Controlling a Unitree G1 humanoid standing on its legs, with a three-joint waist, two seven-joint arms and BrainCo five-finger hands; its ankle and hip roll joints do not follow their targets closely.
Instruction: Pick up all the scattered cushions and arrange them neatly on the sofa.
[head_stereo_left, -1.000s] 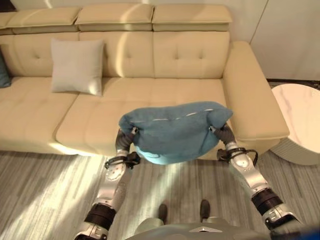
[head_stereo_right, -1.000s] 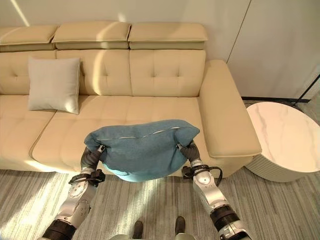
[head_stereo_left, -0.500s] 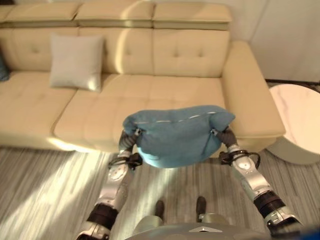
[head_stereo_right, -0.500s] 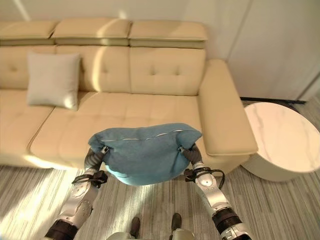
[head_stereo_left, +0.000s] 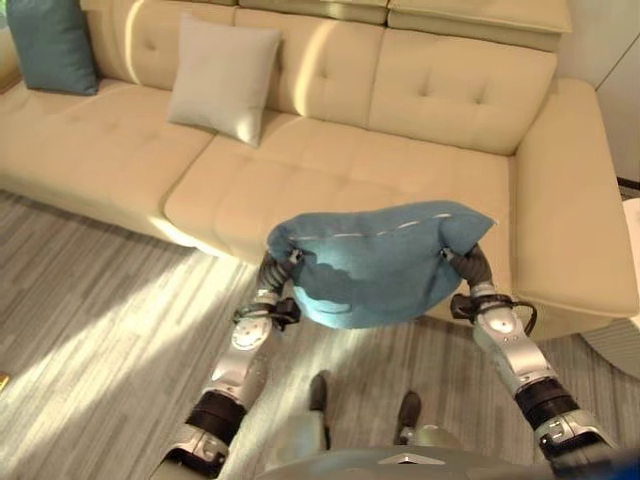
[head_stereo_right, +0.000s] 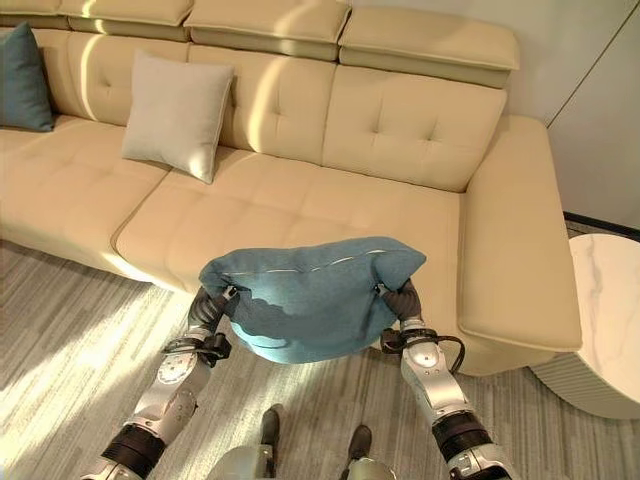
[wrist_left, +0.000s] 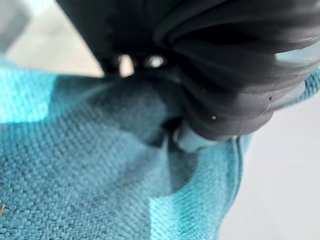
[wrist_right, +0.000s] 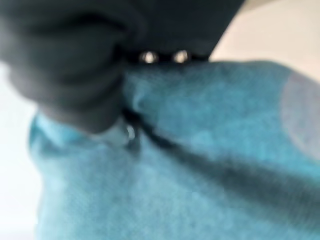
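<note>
A teal-blue cushion (head_stereo_left: 380, 265) hangs in the air in front of the beige sofa (head_stereo_left: 400, 175), above the floor by the seat's front edge. My left hand (head_stereo_left: 275, 272) is shut on its left corner and my right hand (head_stereo_left: 470, 266) on its right corner; the cloth bunches at both grips (wrist_left: 165, 125) (wrist_right: 150, 130). A pale grey cushion (head_stereo_left: 224, 78) leans upright against the sofa's back. A second teal cushion (head_stereo_left: 52, 45) stands at the sofa's far left end.
The sofa's wide right armrest (head_stereo_left: 575, 200) lies just past my right hand. A round white marble table (head_stereo_right: 612, 330) stands to the right of the sofa. Grey wood-look floor (head_stereo_left: 90, 300) stretches to the left.
The whole picture has swung left, bringing the sofa's left end and its teal cushion into view. The blue cushion stays held between both hands as before.
</note>
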